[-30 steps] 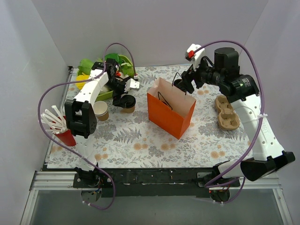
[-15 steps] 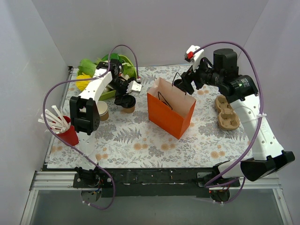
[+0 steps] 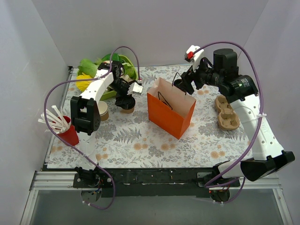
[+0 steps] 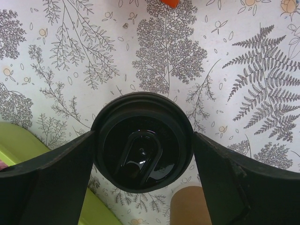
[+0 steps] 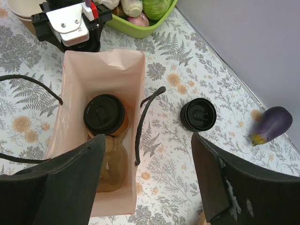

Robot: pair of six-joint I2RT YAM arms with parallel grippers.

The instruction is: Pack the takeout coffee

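Note:
A kraft coffee cup with a black lid (image 4: 140,154) stands on the floral mat left of the orange paper bag (image 3: 171,117). My left gripper (image 3: 124,95) is lowered over it. In the left wrist view the gripper (image 4: 144,135) is open, with one finger close against each side of the lid. A second lidded coffee cup (image 5: 104,115) sits inside the bag (image 5: 101,70) in a brown carrier. My right gripper (image 3: 183,84) hovers open and empty above the bag's far side, as the right wrist view (image 5: 147,140) shows. An unlidded kraft cup (image 3: 101,110) stands to the left.
A stack of black lids (image 5: 198,115) lies behind the bag, and an eggplant (image 5: 272,124) lies beyond it. A green bin (image 3: 101,70) of produce is at the back left. A red cup of straws (image 3: 68,136) is at the left edge. Cardboard cup carriers (image 3: 227,112) lie at the right.
My left gripper has moved toward the near side and down, from beside the green bin onto the lidded cup, which it now covers in the top view. The right arm has not moved.

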